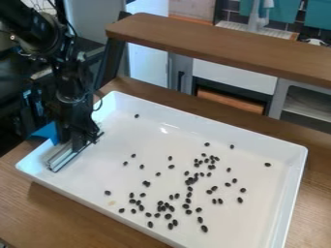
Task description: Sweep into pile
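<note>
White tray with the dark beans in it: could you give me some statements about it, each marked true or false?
1. The tray is round. False: it is rectangular.
2. Dark beans lie in the tray. True.
3. The beans form one tight pile. False: they are scattered, some quite alone.
4. The pincer is at the tray's left end in the picture. True.
5. The silver tool is amid the beans. False: it is by the pincer, away from them.
</note>
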{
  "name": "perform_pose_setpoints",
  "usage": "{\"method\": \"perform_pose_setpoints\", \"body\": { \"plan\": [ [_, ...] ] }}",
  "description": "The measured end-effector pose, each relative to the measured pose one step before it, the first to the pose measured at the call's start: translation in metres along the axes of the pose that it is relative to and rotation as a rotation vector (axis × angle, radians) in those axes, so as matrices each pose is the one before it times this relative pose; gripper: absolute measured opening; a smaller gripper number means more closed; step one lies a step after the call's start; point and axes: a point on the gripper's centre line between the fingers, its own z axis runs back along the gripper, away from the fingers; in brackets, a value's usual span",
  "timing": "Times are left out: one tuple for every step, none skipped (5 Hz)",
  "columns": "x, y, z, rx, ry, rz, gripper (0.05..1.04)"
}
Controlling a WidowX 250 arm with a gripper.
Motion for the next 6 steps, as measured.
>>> {"method": "perform_pose_setpoints", "body": {
  "plan": [
    [-0.00989,-0.01479,0.00625,-0.0407,0.0387,-0.0059,0.339],
    [0.0,-0.01776,-0.00013,-0.0077,0.023,-0.0118,0.339],
    [0.00345,-0.01591,0.00083,0.0114,0.004,0.0128,0.339],
    [0.00493,-0.01837,0.0011,0.0141,-0.0017,-0.0048,0.339],
    [-0.00239,-0.01139,-0.0008,-0.0016,0.0072,-0.0019,0.339],
    [-0.00735,-0.02987,0.00514,-0.0301,0.0305,-0.0259,0.339]
  ]
}}
